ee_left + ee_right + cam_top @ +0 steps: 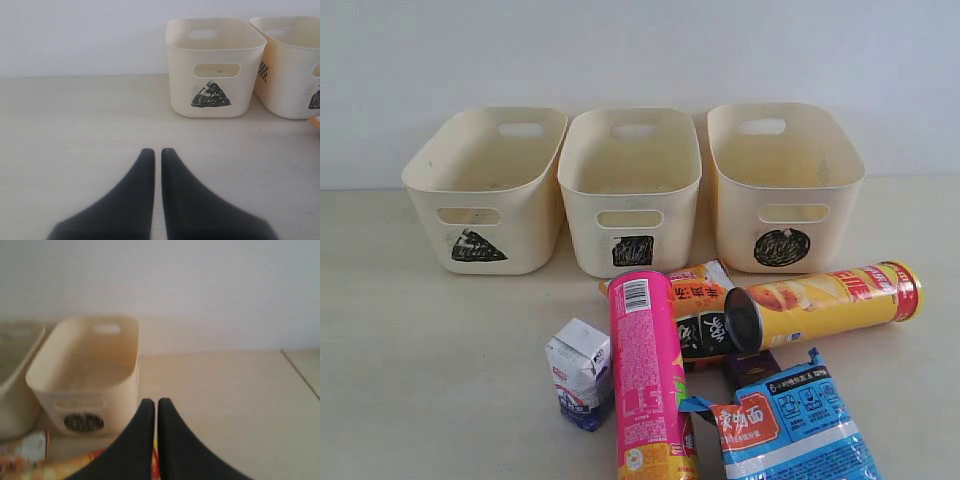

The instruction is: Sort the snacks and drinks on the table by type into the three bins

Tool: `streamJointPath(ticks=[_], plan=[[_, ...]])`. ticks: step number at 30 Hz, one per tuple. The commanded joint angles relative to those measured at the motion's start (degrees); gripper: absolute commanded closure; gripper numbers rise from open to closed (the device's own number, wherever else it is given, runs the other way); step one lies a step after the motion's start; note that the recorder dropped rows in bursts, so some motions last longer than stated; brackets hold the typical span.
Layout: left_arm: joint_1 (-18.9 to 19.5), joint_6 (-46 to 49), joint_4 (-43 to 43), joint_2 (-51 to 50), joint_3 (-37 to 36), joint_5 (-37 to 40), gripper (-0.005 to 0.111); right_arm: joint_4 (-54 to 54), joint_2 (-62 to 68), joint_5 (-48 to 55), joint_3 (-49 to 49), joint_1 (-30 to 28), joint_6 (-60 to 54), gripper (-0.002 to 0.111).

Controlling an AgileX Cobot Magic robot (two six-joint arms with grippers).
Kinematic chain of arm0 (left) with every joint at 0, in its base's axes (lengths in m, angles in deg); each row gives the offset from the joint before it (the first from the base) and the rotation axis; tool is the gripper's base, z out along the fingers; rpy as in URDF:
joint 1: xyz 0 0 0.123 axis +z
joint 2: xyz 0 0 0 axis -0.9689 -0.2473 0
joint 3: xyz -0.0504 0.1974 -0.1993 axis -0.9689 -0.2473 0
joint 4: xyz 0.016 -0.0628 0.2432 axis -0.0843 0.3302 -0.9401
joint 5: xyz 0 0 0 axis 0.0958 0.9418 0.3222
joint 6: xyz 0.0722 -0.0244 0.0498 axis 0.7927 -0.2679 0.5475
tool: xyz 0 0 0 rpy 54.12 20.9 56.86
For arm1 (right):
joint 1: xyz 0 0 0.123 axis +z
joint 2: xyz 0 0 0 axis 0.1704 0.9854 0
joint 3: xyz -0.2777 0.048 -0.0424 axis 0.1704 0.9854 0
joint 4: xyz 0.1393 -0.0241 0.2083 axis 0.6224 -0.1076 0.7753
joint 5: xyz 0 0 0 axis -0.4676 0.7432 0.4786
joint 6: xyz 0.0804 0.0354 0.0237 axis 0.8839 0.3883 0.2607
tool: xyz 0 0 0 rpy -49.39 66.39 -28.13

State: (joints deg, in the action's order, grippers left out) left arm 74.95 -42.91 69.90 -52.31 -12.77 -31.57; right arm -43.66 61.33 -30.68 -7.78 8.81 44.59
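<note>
Three cream bins stand in a row: triangle bin, square bin, circle bin, all looking empty. In front lie a pink chip tube, a yellow-orange tube, an orange-black bag and a blue-white bag. A white-and-blue carton stands left of the pink tube; a dark purple box peeks out between the bags. My left gripper is shut over bare table before the triangle bin. My right gripper is shut beside the circle bin, above the yellow-orange tube.
A pale wall rises behind the bins. The table edge runs past the circle bin on the right. Neither arm shows in the exterior view.
</note>
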Motion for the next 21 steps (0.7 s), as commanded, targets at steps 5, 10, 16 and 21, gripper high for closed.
streamJointPath(ticks=[5, 10, 16, 21], plan=[[0.2, 0.2, 0.2, 0.1, -0.1, -0.5, 0.103, 4.8, 9.5, 29.0, -8.5, -0.2, -13.4, 0.108], [0.2, 0.2, 0.2, 0.1, -0.1, -0.5, 0.103, 14.2, 16.1, 43.7, -9.6, -0.2, -24.0, 0.108], [0.2, 0.2, 0.2, 0.1, -0.1, -0.5, 0.103, 29.2, 22.5, 49.8, -9.6, -0.2, -38.1, 0.108], [0.2, 0.2, 0.2, 0.1, -0.1, -0.5, 0.103, 32.9, 29.3, 49.6, -7.4, -0.2, -39.0, 0.051]])
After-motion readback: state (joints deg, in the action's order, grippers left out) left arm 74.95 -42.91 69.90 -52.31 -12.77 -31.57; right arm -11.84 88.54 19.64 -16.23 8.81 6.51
